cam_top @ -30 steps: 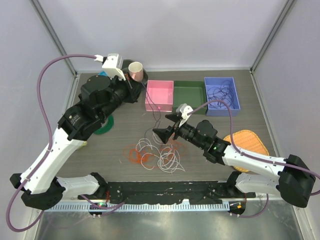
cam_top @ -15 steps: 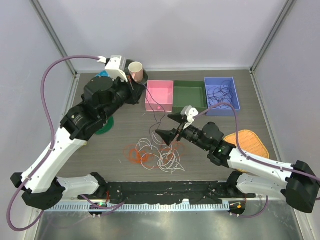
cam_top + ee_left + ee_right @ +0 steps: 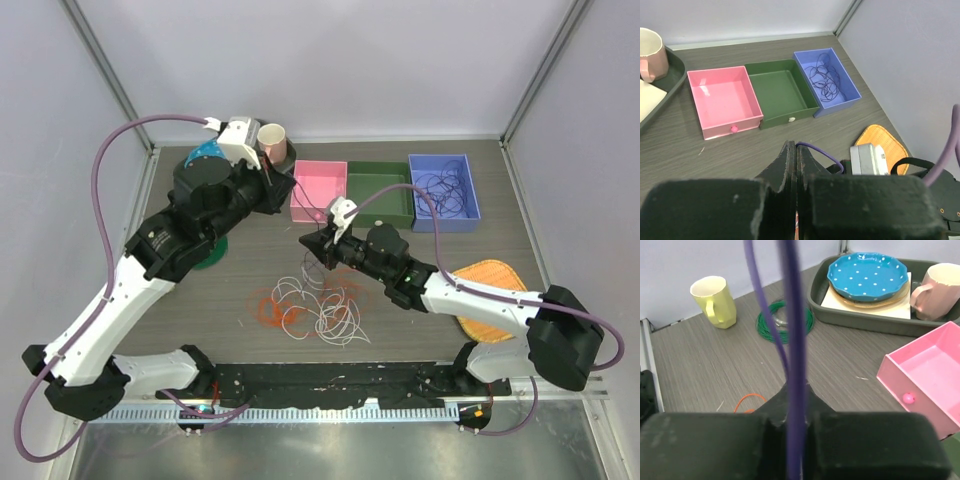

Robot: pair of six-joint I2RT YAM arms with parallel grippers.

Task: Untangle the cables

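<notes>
Top external view: across the worktop (image 3: 230,290), the right arm has moved only slightly. Its tip now sits just near of the pink bin (image 3: 320,190). The right gripper (image 3: 796,392) stood wide open a second ago. It has now clamped onto the dark purple cable (image 3: 792,315), which rises straight up from between its fingers in the right wrist view. The left gripper (image 3: 794,150) has stayed clenched, and the same purple strand comes out at its fingertips, so it appears to pinch it too.

With both ends held, that one cable can probably be drawn taut and lifted clear of the rest. The white cables (image 3: 322,312) and the red-orange cable (image 3: 268,305) are still heaped together near the middle. The green cable (image 3: 785,320) lies coiled apart at the left. Another purple cable already lies in the blue bin (image 3: 472,200).
</notes>
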